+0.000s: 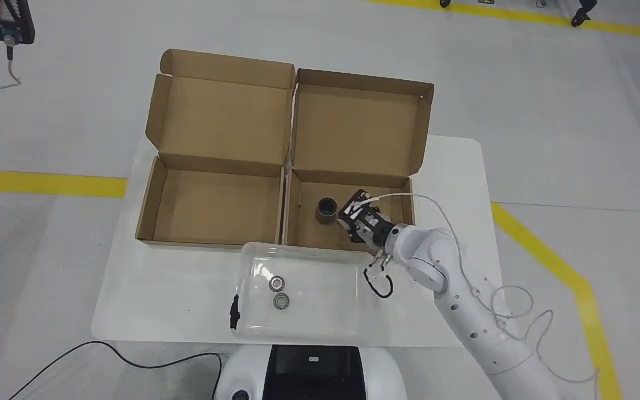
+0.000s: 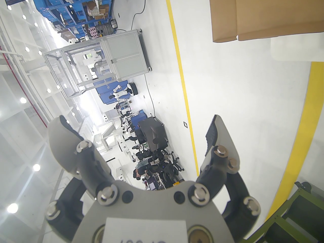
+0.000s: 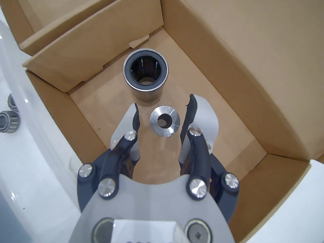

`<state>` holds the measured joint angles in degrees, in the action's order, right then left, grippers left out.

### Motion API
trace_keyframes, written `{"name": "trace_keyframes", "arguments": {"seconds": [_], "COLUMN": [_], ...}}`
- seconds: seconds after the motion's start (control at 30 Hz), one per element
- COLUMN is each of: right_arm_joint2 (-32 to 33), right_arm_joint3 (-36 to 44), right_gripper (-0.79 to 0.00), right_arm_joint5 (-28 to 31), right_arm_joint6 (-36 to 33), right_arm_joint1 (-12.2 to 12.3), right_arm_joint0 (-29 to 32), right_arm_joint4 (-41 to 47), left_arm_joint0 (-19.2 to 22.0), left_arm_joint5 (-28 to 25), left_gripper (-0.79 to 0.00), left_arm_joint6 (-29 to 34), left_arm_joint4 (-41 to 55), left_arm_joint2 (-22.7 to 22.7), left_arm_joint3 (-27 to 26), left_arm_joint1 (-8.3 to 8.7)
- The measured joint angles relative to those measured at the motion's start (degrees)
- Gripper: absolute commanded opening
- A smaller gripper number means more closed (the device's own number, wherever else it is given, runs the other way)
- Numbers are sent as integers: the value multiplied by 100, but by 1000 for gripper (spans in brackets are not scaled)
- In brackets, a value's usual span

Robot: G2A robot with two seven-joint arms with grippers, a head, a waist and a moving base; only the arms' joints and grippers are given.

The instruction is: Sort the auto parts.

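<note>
My right gripper (image 3: 163, 104) hangs open inside the right cardboard box (image 3: 227, 51). A small silver bushing (image 3: 165, 120) with a centre hole stands on the box floor between its fingers, with a gap on each side. Just beyond it stands a dark linear bearing (image 3: 145, 73), upright. From above, the right gripper (image 1: 357, 215) sits beside that bearing (image 1: 325, 210). Two small roller bearings (image 1: 280, 291) lie in the clear plastic tray (image 1: 330, 310). My left gripper (image 2: 138, 120) is open and holds nothing, pointing away from the table toward the room.
The left cardboard box (image 1: 215, 205) stands open beside the right one, lids raised at the back. The white table (image 1: 460, 190) has bare room to the right of the boxes. A cable (image 1: 380, 285) loops off the right arm near the tray.
</note>
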<state>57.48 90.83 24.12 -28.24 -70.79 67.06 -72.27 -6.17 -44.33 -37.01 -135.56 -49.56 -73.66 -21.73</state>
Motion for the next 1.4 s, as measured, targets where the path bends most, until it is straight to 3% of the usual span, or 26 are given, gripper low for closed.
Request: {"name": "trace_keyframes", "arguments": {"seconds": [0.23,0.47,0.97,1.4], "right_arm_joint2": [133,-165,-1256,-1297], "right_arm_joint3": [928,1405,1482,1470], "right_gripper": [-406,-428,-403,-403], "right_arm_joint5": [396,820,1067,1065], "right_arm_joint6": [73,298,474,485], "right_arm_joint1": [88,99,-59,-70], "right_arm_joint0": [441,651,442,408], "right_arm_joint4": [59,-12,-287,-284], "left_arm_joint0": [0,0,0,0], "left_arm_joint5": [0,0,0,0], "left_gripper": [0,0,0,0], "left_arm_joint6": [0,0,0,0], "left_arm_joint4": [0,0,0,0], "left_arm_joint2": [0,0,0,0], "left_arm_joint3": [0,0,0,0], "left_arm_joint1": [0,0,0,0]}}
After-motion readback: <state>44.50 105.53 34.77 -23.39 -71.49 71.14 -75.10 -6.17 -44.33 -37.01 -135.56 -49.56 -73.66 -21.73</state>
